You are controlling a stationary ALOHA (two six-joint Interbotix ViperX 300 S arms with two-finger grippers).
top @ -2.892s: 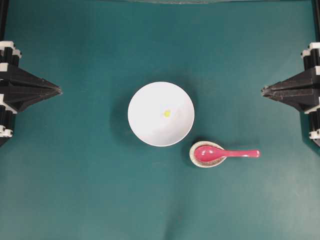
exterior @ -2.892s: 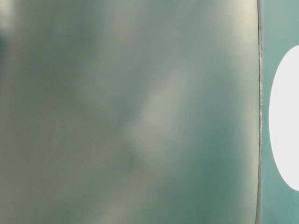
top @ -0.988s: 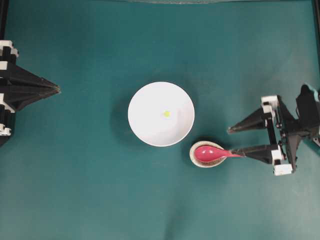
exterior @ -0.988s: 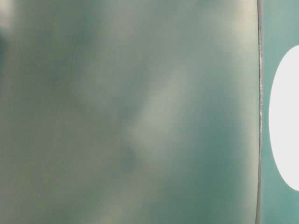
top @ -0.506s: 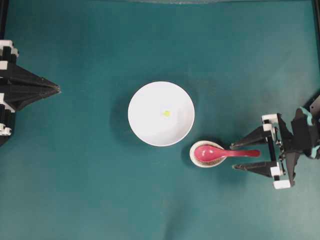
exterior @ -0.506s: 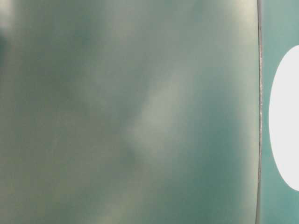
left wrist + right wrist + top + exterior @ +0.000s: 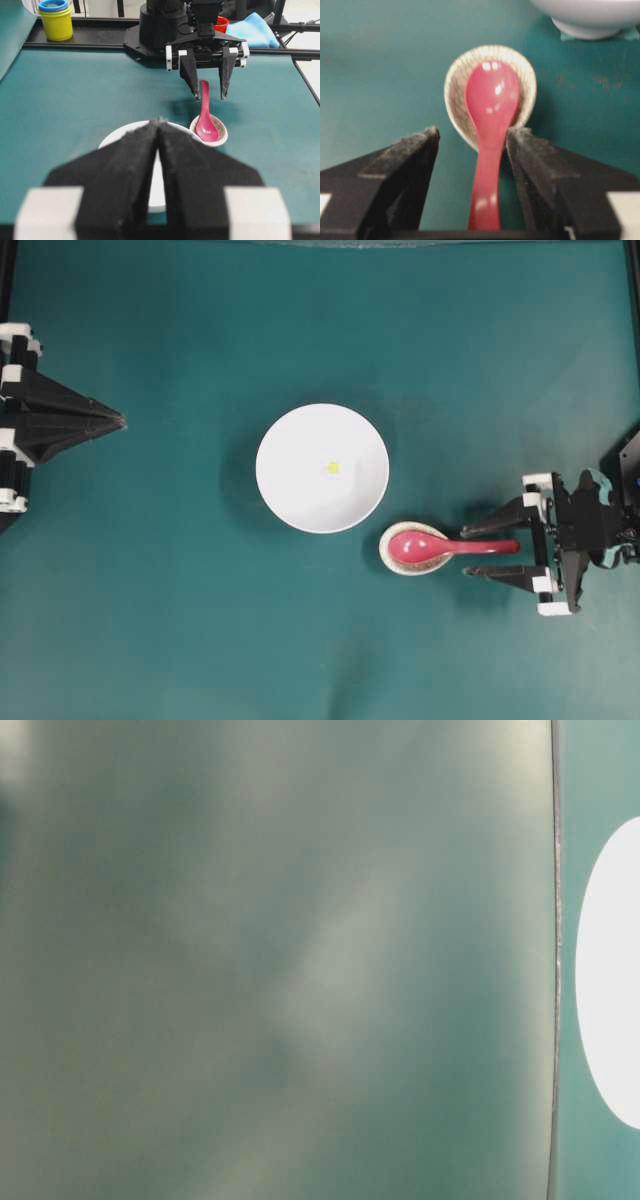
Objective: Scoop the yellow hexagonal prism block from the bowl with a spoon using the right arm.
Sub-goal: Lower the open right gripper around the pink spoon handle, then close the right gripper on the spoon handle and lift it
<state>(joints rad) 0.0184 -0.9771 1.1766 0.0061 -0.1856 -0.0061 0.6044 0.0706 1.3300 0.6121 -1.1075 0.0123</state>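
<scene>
Two fingers, right hand [image 7: 480,551]: spread apart, straddling the spoon [image 7: 440,546] handle, not clamped on it.
Left hand [image 7: 118,421]: clenched at the table [image 7: 180,620] edge.
Spoon scoop: lying in the speckled rest [image 7: 392,558].
Yellow hexagonal prism block [image 7: 333,468]: inside the bowl [image 7: 290,495].
Room: bare table around the handle.

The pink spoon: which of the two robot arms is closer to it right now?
Right. The right gripper has its open fingers on either side of the spoon handle. The left gripper sits shut, far across the table beyond the bowl.
</scene>
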